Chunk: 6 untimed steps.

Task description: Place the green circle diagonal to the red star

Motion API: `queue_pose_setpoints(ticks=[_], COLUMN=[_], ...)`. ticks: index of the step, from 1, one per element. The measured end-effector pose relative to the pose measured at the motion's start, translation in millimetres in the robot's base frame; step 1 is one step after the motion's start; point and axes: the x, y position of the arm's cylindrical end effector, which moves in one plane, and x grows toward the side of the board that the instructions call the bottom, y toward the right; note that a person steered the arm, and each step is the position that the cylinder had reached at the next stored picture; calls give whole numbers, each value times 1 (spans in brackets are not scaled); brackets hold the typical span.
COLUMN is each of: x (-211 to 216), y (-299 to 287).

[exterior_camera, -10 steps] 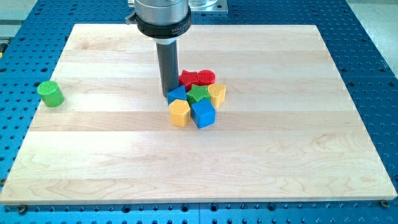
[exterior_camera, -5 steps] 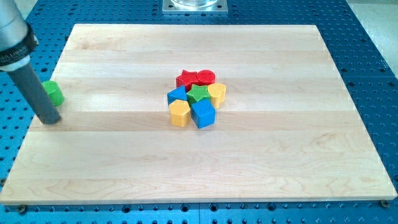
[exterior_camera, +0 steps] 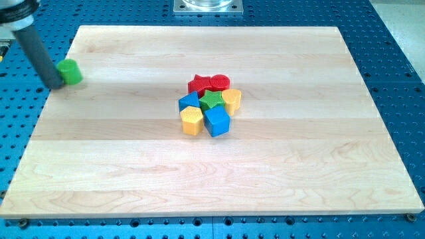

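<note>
A pale wooden board (exterior_camera: 279,172) is seen lying on a blue perforated table (exterior_camera: 398,40), and nearly all of it is bare; a tight cluster of blocks is gathered near its middle, well apart from the task's thing. In that cluster the red star (exterior_camera: 198,84) is set at the upper left, touching a red round block (exterior_camera: 220,83) on its right; below these are packed a green star (exterior_camera: 212,100), a yellow heart-like block (exterior_camera: 232,99), a small blue block (exterior_camera: 188,102), a yellow hexagonal block (exterior_camera: 191,120) and a blue cube (exterior_camera: 216,121).

The green circle (exterior_camera: 70,72) is found at the board's far upper left, close to the edge; my tip (exterior_camera: 54,86) is placed just to its left and slightly below, touching it or nearly so, the exact contact not being discernible. No claw is carried, so nothing can be held or opened; the dark rod is only leaned against the block's side.

The circle lies to the view's right of the tip, and the red star lies farther right and a little lower; a rightward push is therefore judged to be called for, ending at a corner of the star. Being a short upright cylinder, the circle has no long axis across the board and points no particular way.
</note>
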Motion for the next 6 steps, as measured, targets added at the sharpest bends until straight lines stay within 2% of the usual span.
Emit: queue_pose_setpoints(ticks=[1,3,4,5,6], x=[-20,-65,-88,-31,1], y=[63,10,56,79,128])
